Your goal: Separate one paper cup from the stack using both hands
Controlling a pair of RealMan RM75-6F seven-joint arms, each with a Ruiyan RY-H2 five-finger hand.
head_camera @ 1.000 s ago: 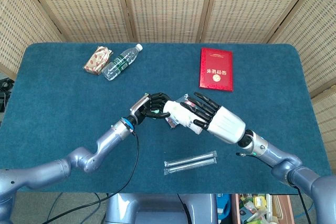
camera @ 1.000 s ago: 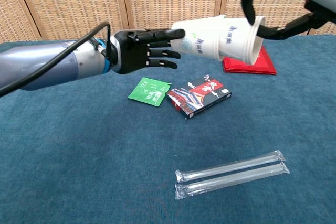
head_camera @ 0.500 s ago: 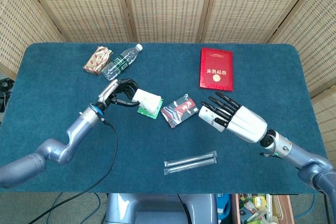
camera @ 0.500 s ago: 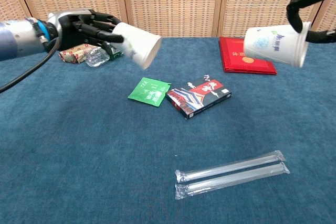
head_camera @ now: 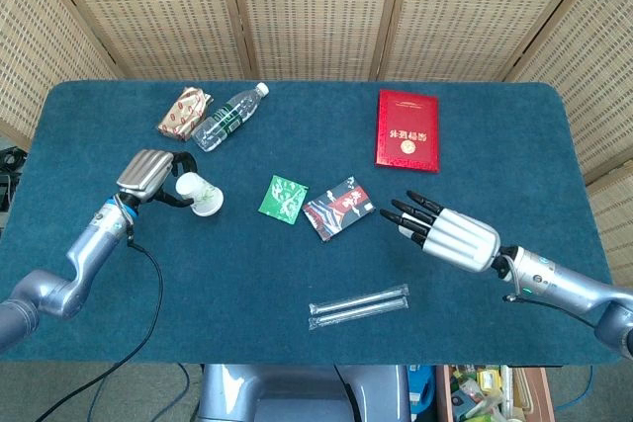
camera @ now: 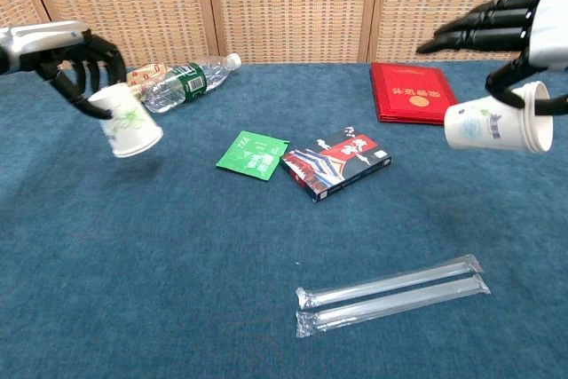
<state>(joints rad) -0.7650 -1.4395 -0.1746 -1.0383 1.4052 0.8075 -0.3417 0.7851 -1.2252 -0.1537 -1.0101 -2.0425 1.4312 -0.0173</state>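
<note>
Left hand (camera: 71, 64) gripped one paper cup (camera: 127, 122) beneath its fingers; right hand (camera: 524, 51) held the remaining stack (camera: 497, 128) underneath, well apart.

The two hands, joined on one stack of cups over the middle of the table a second ago, are now far apart. The left hand (camera: 67, 64) holds a single paper cup (camera: 129, 124) out at the table's left side, while the right hand (camera: 524, 46) carries the remaining cups (camera: 497, 126) off to the right, lower than before.
</note>
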